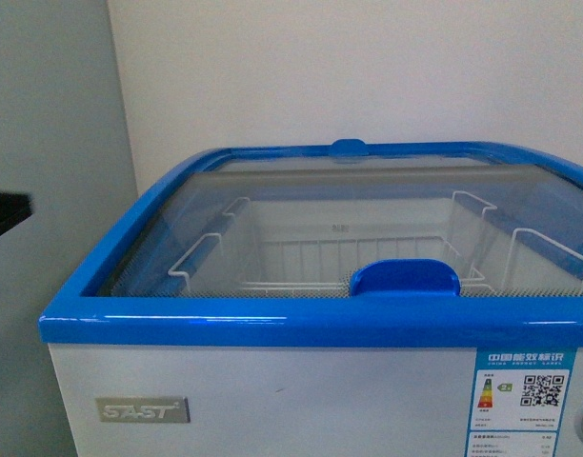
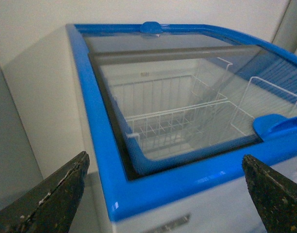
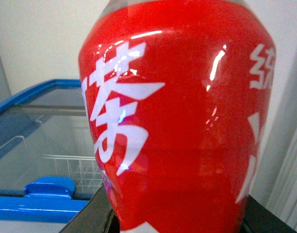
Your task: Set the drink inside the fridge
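1. Left gripper (image 2: 164,159): fingers (image 2: 51,194) spread wide with nothing between them, so that's the free one.
2. Right gripper (image 3: 175,221): clamped on the drink (image 3: 177,121). It's a red bottle that fills the middle of that view, with a dark finger on either side of its base. Its long axis runs up out of the shot, and the cap isn't visible.
3. The fridge (image 1: 272,319) sits straight ahead of both wrists. Just a dark gripper tip shows at the left edge of the front view.
4. Key bit: the glass lid (image 1: 272,209) looks shut over the baskets (image 1: 301,257), so the drink can't just drop in. The handle (image 1: 403,276) sits on the near rim, a bit right of centre.
5. My guess is the empty left slides the lid back toward the wall first, then the right lowers the bottle. I can't tell which arm is nearer the handle.
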Controlling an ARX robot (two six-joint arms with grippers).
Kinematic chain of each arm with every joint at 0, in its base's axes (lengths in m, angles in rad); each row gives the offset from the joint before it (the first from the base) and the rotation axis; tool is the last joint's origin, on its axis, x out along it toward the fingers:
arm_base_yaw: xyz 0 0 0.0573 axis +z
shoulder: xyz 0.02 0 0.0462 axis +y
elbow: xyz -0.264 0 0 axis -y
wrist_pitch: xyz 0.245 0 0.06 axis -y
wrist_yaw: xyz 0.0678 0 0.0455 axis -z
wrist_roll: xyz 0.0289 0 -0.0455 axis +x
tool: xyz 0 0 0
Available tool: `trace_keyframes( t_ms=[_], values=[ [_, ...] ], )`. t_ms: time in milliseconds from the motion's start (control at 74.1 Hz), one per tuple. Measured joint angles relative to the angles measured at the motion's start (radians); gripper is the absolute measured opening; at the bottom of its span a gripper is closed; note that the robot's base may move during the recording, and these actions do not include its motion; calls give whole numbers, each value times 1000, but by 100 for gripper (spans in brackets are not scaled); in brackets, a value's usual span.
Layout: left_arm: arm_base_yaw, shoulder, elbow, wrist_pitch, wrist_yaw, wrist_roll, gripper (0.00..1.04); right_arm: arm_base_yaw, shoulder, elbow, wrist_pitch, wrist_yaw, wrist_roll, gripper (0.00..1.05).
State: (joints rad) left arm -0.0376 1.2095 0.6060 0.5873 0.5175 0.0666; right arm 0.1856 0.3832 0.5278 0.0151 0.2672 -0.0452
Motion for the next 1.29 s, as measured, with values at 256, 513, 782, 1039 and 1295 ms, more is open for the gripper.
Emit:
trace_keyframes(
  t_ms=[256, 513, 782, 1039, 1295],
  values=[
    [-213, 341, 340, 34, 36, 503, 97, 0, 0, 0, 0, 0, 0, 37],
    [-336, 473, 532, -183, 116, 896, 97, 0, 0, 0, 0, 0, 0, 37],
    [-380, 532, 673, -448, 149, 1033, 97, 0, 0, 0, 0, 0, 0, 37],
    [-388, 579, 755, -654, 151, 1040, 97, 0, 0, 0, 0, 0, 0, 37],
    [-408, 635, 824, -674, 136, 1035, 97, 0, 0, 0, 0, 0, 0, 37]
  ],
)
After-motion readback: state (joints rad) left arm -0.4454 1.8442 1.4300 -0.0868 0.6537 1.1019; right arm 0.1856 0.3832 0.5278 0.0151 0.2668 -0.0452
